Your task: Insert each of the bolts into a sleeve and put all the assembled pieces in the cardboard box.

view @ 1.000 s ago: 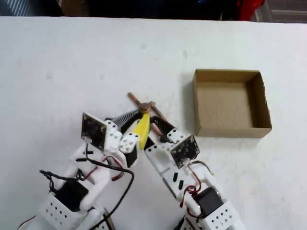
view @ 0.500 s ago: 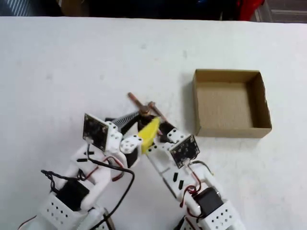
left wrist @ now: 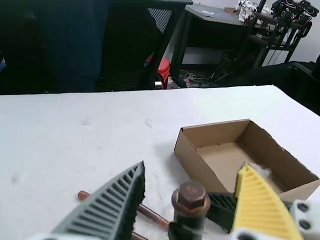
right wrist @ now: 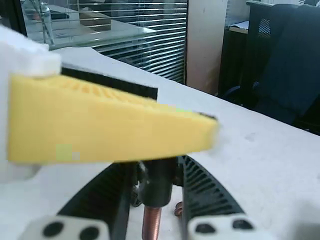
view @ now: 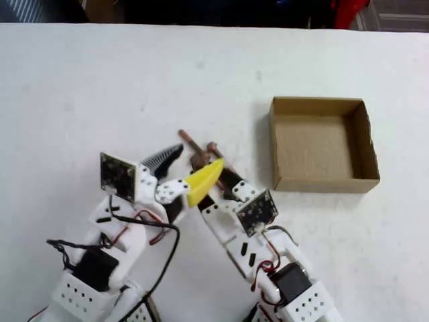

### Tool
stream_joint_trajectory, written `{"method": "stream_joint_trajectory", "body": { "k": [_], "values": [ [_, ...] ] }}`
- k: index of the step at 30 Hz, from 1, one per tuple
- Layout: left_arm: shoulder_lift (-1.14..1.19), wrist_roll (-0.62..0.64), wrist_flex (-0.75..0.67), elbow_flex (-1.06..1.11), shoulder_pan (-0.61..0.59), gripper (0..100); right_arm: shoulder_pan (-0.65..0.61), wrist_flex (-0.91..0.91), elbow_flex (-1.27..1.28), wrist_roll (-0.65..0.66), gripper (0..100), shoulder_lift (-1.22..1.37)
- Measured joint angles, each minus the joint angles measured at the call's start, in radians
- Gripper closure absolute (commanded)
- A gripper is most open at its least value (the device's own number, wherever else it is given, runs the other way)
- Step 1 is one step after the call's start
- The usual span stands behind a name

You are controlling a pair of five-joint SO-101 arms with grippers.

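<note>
The left tool (left wrist: 192, 166) is released, its black ribbed finger (left wrist: 112, 202) and yellow finger (left wrist: 257, 202) spread wide apart. A bolt (left wrist: 190, 196) stands upright in the gap between them, its dark hex head up, touching neither finger. The right tool (right wrist: 157, 182) is clenched on this bolt: its two black fingers press on the dark part below the head from either side, and the coppery shaft runs back from the grip toward that tool's own wrist. In the high view the right tool sits just under the left tool's yellow finger, which crosses right in front of it. A loose copper rod (view: 189, 140) lies flat on the white tabletop (view: 100, 80), just past the tip of the black ribbed finger. A second rod (view: 216, 150) lies near it, just beyond the held bolt; whether the two touch cannot be told. The cardboard box (left wrist: 195, 162) stands open on the tabletop out beyond the left tool's yellow finger, well apart from both tools, and nothing can be made out inside it.
</note>
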Motion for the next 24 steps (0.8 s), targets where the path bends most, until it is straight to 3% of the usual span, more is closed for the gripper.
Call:
{"method": "stream_joint_trajectory", "body": {
  "k": [5, 10, 16, 20, 24],
  "values": [
    [0.0, 0.0, 0.0, -0.064, -0.025, 70, -0.002, 0.02, 0.0, 0.0, 98.2, 0.002],
    [0.0, 0.0, 0.043, -0.12, -0.146, 72, 0.054, 0.025, 0.0, 0.008, 98.2, 0.002],
    [0.0, 0.0, 0.261, -0.178, -0.25, 98, 0.143, 0.025, 0.0, 0.008, 98.2, 0.002],
    [0.0, 0.0, 0.313, -0.181, -0.285, 94, 0.18, 0.044, 0.0, 0.008, 98.2, 0.002],
    [-0.002, 0.0, 0.315, -0.144, -0.293, 98, 0.222, 0.114, -0.02, 0.008, 98.2, 0.002]
  ]
}}
